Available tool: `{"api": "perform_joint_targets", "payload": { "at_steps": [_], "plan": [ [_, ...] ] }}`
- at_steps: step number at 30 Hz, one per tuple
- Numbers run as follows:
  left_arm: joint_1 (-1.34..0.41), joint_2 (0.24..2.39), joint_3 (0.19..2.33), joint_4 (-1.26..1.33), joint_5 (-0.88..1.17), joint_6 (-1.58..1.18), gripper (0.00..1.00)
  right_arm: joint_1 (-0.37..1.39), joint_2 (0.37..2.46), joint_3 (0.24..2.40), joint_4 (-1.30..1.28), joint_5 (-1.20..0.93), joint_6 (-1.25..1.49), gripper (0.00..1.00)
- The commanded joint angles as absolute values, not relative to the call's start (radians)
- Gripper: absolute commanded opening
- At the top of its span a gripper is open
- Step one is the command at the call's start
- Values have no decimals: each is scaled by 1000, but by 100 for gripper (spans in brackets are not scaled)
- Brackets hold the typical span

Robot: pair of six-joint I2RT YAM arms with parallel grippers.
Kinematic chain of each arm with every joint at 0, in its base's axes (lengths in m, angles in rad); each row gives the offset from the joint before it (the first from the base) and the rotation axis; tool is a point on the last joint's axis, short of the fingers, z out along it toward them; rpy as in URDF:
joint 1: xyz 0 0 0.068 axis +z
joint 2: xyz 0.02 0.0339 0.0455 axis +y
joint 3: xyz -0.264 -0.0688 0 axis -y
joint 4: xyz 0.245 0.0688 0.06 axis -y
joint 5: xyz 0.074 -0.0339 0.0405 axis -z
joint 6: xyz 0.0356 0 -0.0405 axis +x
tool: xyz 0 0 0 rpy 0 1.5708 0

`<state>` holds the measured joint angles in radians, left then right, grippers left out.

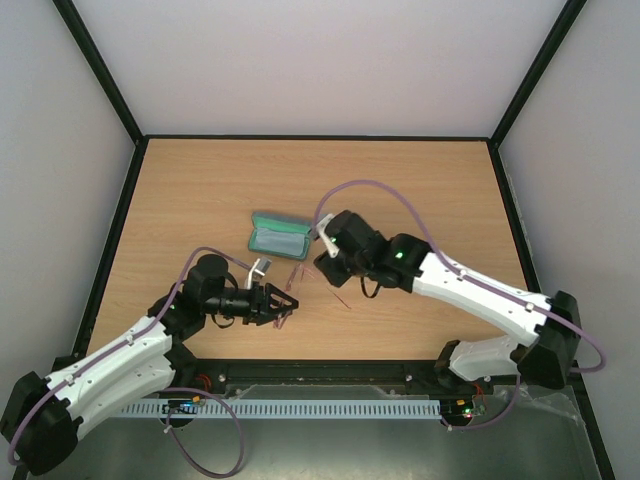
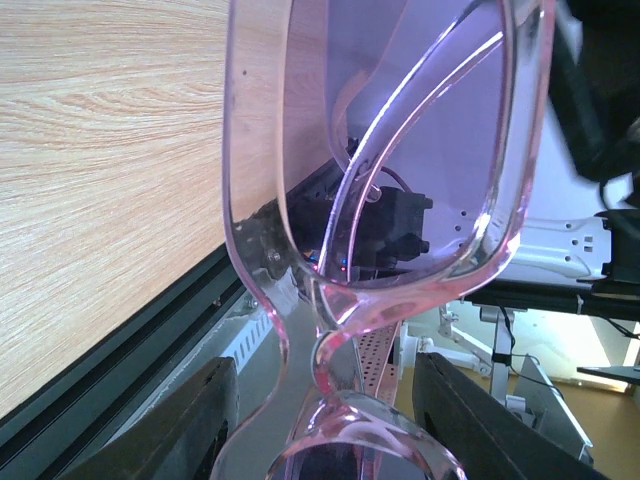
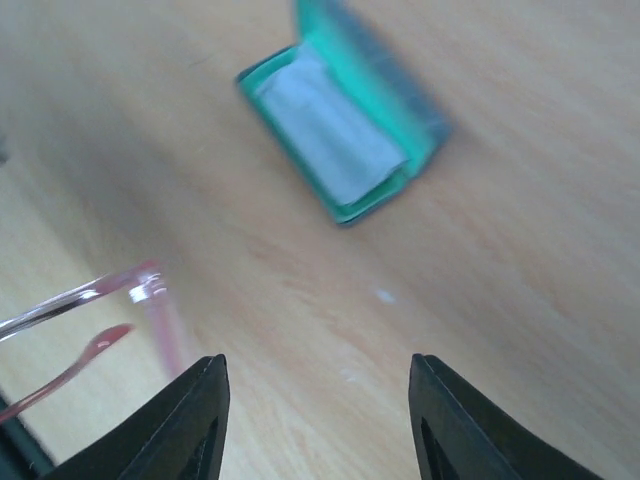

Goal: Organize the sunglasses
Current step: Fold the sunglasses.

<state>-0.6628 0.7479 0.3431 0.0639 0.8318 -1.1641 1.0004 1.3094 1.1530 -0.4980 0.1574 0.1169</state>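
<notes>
Two arms meet near the middle of the bench (image 1: 200,190), with the sunglasses (image 2: 400,150) between them. From the left wrist, the pink frame fills the view. One lens rises ahead of the left fingers (image 2: 200,420), while the bridge and second lens sit down in the gap between them. Those fingers are partly closed and seem to be clamped on the lower lens rim, though the contact itself is cut off at the bottom edge of that view. The right fingers (image 3: 190,420) stand open with nothing between them. The two temple tips (image 3: 140,285) float just beyond and to the left of them, not touching. Well ahead of the right fingers, the case (image 3: 400,95) lies open on the bench with a pale cloth (image 3: 335,130) in its tray.

The step in hand, as I read it, is readying the glasses for the case: the left side carries them by the front and the right is free to work. The temples look spread, so the next move probably calls for the right fingers to fold each one flat against the lenses. That needs a gentle touch, since the temples are thin. The left can then carry the folded pair over to the case.
</notes>
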Motion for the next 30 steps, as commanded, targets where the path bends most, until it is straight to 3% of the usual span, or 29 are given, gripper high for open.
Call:
{"api": "perform_joint_targets", "payload": {
  "at_steps": [1, 6, 13, 30],
  "plan": [
    [-663, 762, 334, 121, 828, -1176, 30, 897, 1198, 1141, -524, 225, 211, 52],
    [-662, 795, 346, 185, 821, -1199, 29, 784, 1205, 1058, -564, 218, 300, 44],
    [-663, 874, 368, 267, 814, -1212, 28, 783, 1244, 967, -486, 60, 374, 30],
    [-669, 1034, 375, 434, 805, -1230, 26, 1053, 1370, 1001, -406, 11, 478, 24]
  ]
}}
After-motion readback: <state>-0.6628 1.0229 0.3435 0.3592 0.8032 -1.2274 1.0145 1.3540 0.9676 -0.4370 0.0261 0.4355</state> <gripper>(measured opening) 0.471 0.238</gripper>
